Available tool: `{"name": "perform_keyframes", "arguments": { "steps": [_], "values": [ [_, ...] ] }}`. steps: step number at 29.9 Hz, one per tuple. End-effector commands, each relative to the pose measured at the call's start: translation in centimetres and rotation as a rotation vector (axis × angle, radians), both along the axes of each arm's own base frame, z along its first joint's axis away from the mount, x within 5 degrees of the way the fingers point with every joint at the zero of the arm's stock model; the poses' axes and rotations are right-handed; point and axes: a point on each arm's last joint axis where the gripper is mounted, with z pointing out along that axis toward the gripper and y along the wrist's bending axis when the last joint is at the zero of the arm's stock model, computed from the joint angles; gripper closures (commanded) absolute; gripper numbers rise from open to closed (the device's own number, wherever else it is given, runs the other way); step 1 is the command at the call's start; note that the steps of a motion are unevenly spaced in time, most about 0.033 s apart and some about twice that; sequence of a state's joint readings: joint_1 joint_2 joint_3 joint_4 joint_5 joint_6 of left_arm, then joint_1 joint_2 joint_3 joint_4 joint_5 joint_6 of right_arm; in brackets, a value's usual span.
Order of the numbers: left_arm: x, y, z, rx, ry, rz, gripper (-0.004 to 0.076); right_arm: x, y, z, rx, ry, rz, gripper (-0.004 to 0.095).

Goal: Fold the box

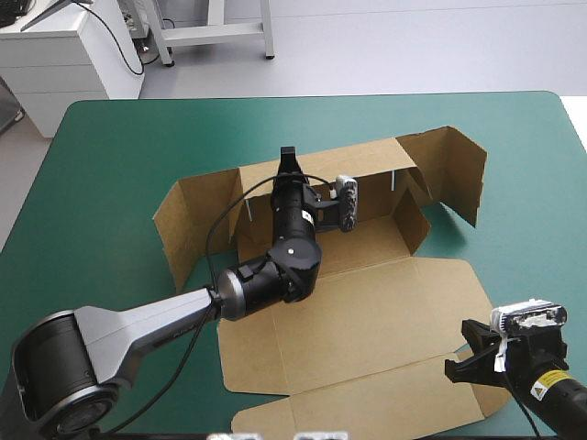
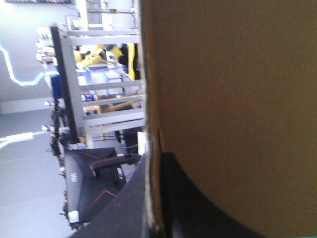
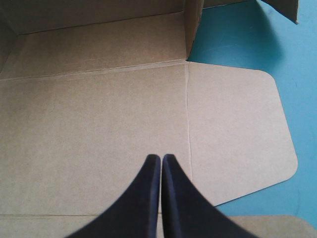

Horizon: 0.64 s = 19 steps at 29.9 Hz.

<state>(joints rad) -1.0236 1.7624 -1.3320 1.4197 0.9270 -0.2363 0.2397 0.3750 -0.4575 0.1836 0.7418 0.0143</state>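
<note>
The teal-green table fills the high view, and the brown box lies at its middle, half raised into an open tray. The far wall stands upright along the tray's far side. At the tray's left end the side panel leans outward, splayed toward the table's left edge. At the right end a short wall is up, and beyond it an outer flap also stands, tilted away. The lid lies flat on the table, toward the near edge, with a rounded side flap flat at its right and a tuck flap along its near side.

Inside the tray is the left arm, which crosses the lid and the tray floor to the far wall. The left gripper sits at that wall's top edge. In the left wrist view the board's edge runs up between the black fingers, one on each face, clamped on it.

The right gripper is at the lid's near right part, just beside the crease to the rounded flap. Its fingers are pressed together in one point, holding nothing. The tips are above the board, not touching it
</note>
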Motion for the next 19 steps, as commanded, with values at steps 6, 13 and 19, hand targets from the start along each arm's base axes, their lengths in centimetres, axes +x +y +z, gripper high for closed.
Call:
{"name": "perform_keyframes", "arguments": {
  "steps": [6, 13, 19],
  "values": [
    [-3.3, 1.2, 2.6, -0.029, -0.274, -0.117, 0.0731, 0.5, -0.6, 1.6, 0.015, -0.073, -0.094, 0.0909],
    [-4.6, 2.5, 3.0, -0.059, -0.239, -0.198, 0.0731, 1.2, -1.0, 3.2, -0.039, -0.020, -0.141, 0.0909],
    [-4.7, 2.4, 2.9, -0.067, -0.221, -0.227, 0.0731, 3.4, -0.8, 6.9, -0.089, -0.004, -0.147, 0.0910]
  ]
}}
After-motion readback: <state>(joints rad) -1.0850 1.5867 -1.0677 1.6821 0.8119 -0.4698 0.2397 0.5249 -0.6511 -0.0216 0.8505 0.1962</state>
